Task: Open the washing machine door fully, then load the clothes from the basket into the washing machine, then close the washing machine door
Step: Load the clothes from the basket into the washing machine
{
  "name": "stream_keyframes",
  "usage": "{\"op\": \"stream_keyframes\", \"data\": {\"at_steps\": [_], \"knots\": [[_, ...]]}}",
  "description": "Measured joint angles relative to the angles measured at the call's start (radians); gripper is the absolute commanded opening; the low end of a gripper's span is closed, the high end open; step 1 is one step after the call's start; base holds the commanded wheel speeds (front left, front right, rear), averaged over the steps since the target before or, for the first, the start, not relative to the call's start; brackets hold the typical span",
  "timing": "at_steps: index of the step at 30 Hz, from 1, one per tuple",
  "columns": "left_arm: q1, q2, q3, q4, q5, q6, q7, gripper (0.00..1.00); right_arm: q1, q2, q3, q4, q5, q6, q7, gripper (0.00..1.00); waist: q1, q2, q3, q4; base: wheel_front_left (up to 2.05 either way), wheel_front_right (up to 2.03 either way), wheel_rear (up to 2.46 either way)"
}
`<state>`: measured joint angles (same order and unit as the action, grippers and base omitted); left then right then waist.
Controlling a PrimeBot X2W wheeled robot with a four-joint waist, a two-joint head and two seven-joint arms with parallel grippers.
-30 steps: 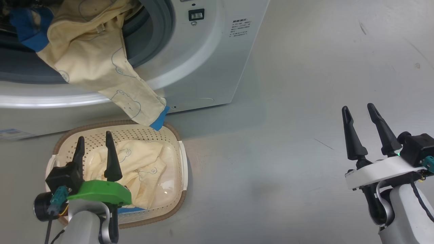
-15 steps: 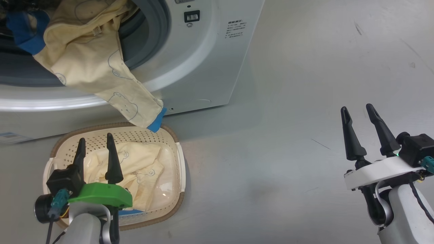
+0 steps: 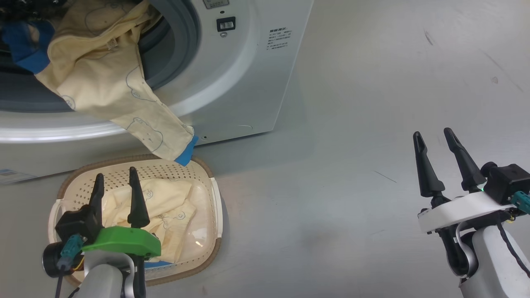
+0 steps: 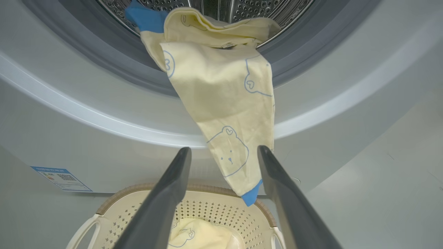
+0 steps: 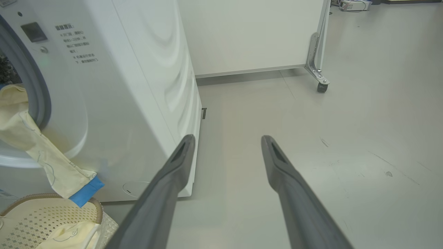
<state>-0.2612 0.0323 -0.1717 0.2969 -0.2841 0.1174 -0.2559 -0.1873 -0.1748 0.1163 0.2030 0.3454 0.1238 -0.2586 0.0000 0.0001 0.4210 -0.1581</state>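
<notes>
The white washing machine (image 3: 248, 62) stands with its drum mouth uncovered; the washing machine door is out of view. One cream garment (image 3: 103, 82) hangs out of the drum (image 4: 242, 7) over the grey seal, and its blue cuff (image 3: 185, 154) dangles above the basket (image 3: 165, 159). More cream clothes (image 3: 169, 207) lie in that basket. My left gripper (image 3: 115, 173) hovers open over the basket, nothing between its fingers; in the left wrist view the gripper (image 4: 224, 149) points at the hanging garment (image 4: 221, 103). Far right, my right gripper (image 3: 432, 132) is open above bare floor.
The basket (image 5: 34, 214) sits on the grey floor right against the machine's front (image 5: 138, 86). A white panel on a caster wheel (image 5: 322, 86) stands behind and to the right of the machine. Open floor (image 3: 352, 186) stretches between the two arms.
The whole head picture has slid a little left and down, so the camera has moved. Both grippers stay open and hold nothing; the garment hangs as before.
</notes>
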Motion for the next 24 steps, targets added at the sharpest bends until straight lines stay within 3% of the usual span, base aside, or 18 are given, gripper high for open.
{"op": "stream_keyframes", "data": {"at_steps": [24], "knots": [[-0.074, 0.001, 0.058, 0.078, -0.043, 0.000, 0.000, 1.00, -0.001, 0.017, 0.021, 0.003, 0.000, 0.000, 0.000, 1.00, 0.0000, 0.0000, 0.021, -0.085, 0.00, 0.00, 0.00]]}}
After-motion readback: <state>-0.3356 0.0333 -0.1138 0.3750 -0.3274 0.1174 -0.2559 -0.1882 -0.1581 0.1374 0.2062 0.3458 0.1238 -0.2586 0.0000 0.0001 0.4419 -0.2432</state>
